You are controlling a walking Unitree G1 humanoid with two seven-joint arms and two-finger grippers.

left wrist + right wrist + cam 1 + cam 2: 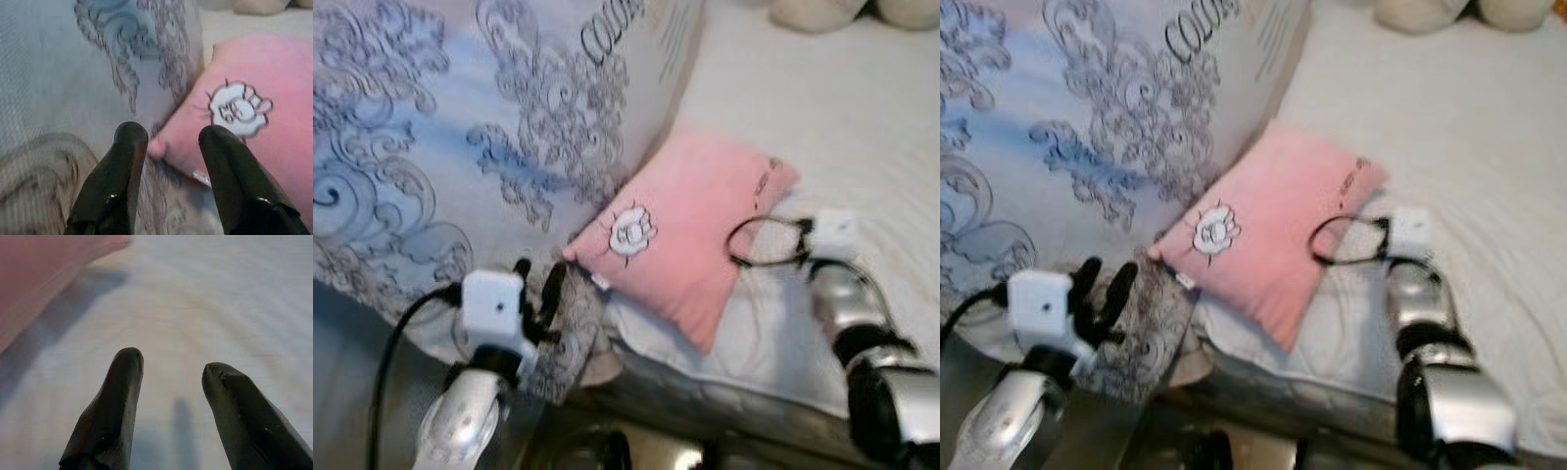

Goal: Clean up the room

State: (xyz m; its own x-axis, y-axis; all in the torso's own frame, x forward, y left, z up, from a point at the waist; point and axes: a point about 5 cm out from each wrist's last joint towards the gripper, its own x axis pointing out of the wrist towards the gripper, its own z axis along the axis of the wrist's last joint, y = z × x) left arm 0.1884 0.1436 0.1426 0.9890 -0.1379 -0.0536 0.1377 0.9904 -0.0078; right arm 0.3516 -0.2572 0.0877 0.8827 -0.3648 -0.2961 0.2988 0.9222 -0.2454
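A pink pillow (690, 230) with a white cartoon patch (632, 233) lies on the white bed sheet (862, 127), its left side against a large quilt (460, 137) printed with grey-blue swirls. My left gripper (537, 279) is open at the bed's edge. Its fingers stand on either side of the pillow's lower left corner (157, 147), where the quilt hangs over. My right gripper (173, 363) is open just above the bare sheet, right of the pillow (44, 274), holding nothing. Its wrist (834, 235) hovers beside the pillow's right edge.
Beige plush toys (822, 12) sit at the far end of the bed. The mattress side (724, 392) drops to a dark floor right in front of me. A black cable loop (764, 240) curls off the right wrist above the pillow.
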